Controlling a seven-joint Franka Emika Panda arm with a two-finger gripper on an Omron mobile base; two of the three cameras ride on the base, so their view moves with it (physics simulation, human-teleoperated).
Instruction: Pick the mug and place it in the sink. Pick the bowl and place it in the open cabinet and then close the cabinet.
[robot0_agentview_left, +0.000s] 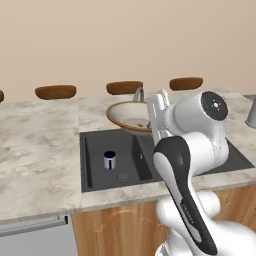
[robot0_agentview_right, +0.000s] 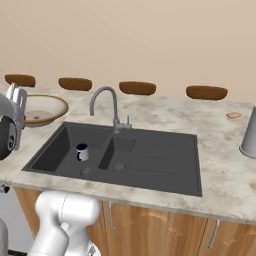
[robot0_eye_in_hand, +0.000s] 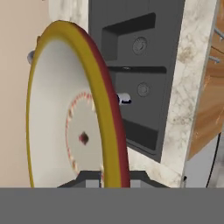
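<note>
While the mug (robot0_agentview_left: 110, 159) already stands upright in the left basin of the sink (robot0_agentview_left: 95, 170), down around seven o'clock from the bowl (robot0_agentview_left: 129, 116), the second half of the job hangs on the bowl alone. From the left base camera it is held up in the air, clear of the counter (robot0_agentview_left: 40, 140), beside the tap (robot0_agentview_right: 106, 105), with the gripper (robot0_agentview_left: 156, 116) at its three o'clock side. In the hand view the jaws are drawn together on the bowl's rim, one fingertip inside the wall and one outside, so the rim runs edge-on straight up from between them toward twelve o'clock and the whitish inside with its tan ring faces nine o'clock. That reads as a pinch on the near rim, with the whole wide body of the bowl reaching away from the jaws and nothing under the far side. I judge carrying the bowl to the cabinet is the step in hand. The wall cabinet isn't to be seen from here, so which way the arm must swing I cannot tell. A rim grip on so broad a dish could let it tip or swivel.
</note>
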